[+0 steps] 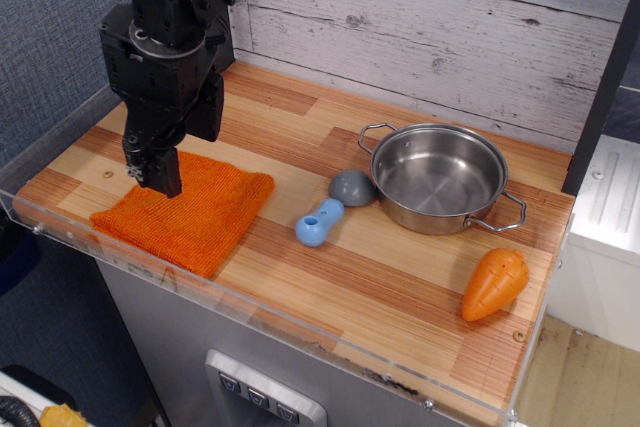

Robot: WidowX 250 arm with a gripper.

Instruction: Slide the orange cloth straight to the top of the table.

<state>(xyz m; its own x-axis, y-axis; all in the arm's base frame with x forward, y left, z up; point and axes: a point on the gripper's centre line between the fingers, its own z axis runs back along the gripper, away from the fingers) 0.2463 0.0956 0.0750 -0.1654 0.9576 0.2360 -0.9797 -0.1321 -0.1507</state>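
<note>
At the left of the frame the orange cloth (190,212) lies flat on the worktop (400,287), near its front-left edge. Over the cloth's upper-left part the black gripper (155,175) points down with its tip above the fabric; whether its fingers are apart or together cannot be told. Right of the cloth sit a blue toy (320,223), a grey dome (353,187), a steel pot (440,177) and an orange carrot toy (494,284).

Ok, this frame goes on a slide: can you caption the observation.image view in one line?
Gripper hovering over the orange cloth at the table's left end, with pot, blue toy and carrot alongside.
</note>
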